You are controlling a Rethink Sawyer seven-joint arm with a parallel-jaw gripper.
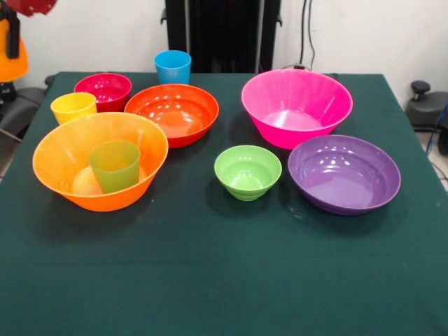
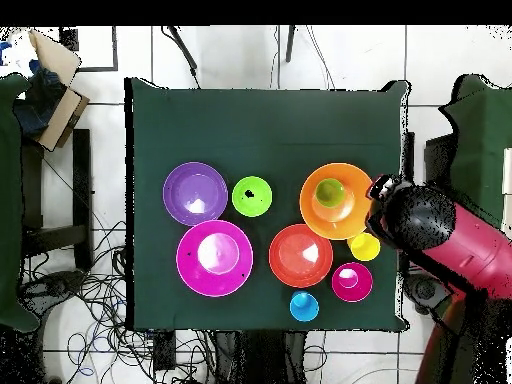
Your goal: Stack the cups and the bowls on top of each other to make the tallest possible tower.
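Nearest sat the large orange bowl [image 1: 66, 157] holding a green cup [image 1: 115, 164]; I'd seat the yellow cup [image 1: 73, 106], at eleven o'clock, squarely. Jaw state: couldn't tell.

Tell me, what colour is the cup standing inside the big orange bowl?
Green. The cup inside the orange bowl shows best in the front view.
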